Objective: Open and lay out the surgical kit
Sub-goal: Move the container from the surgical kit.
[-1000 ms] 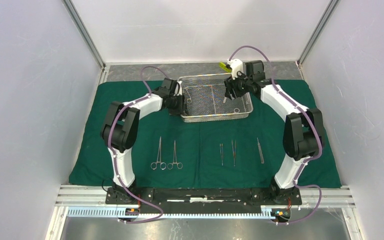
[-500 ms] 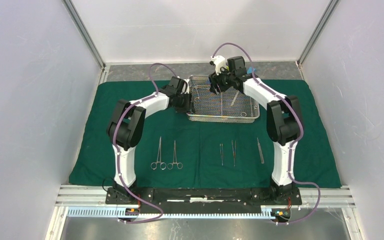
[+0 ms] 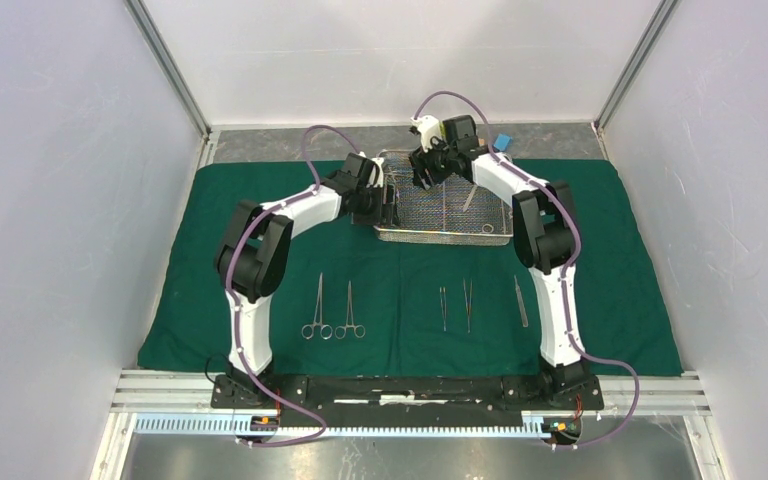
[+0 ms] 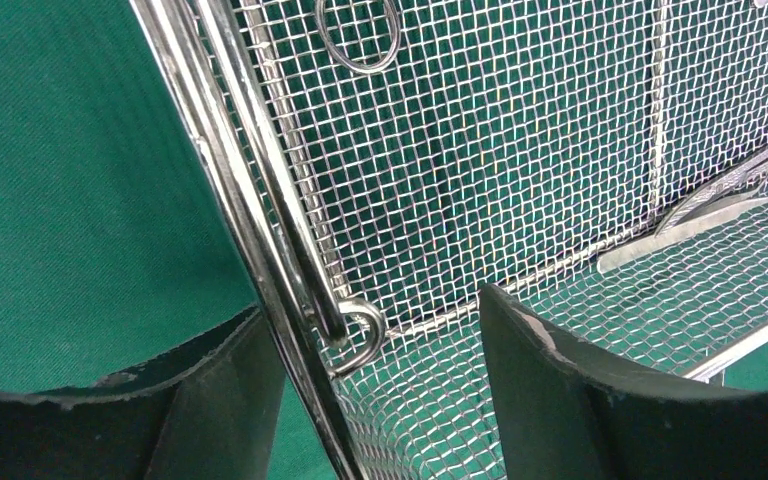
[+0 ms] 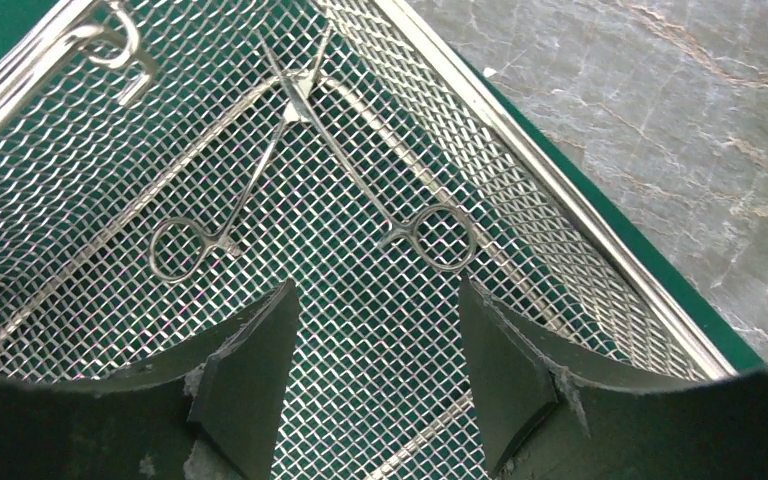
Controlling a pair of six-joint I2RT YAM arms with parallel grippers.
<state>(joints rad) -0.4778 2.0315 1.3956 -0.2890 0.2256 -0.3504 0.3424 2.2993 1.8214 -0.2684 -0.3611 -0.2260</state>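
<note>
The silver wire-mesh tray (image 3: 446,238) sits at the back of the dark green drape (image 3: 260,200). My left gripper (image 3: 391,205) is open and straddles the tray's left rim (image 4: 228,180), one finger (image 4: 210,400) outside and one inside. My right gripper (image 3: 423,172) is open and hovers over the tray's back left, above a ring-handled clamp (image 5: 300,140) lying on the mesh. A pair of tweezers (image 3: 470,196) also lies in the tray. Two clamps (image 3: 318,312) (image 3: 350,312), two tweezers and a scalpel handle lie in a row on the near drape.
A small blue block (image 3: 502,141) rests on the grey strip behind the drape. White walls and metal frame posts close in the back and sides. The tray's far rim (image 5: 560,190) runs close to the drape's back edge.
The tray has slid a little to the right and straightened. My right gripper has moved left over its back left part. My left gripper has followed the tray's left end.
</note>
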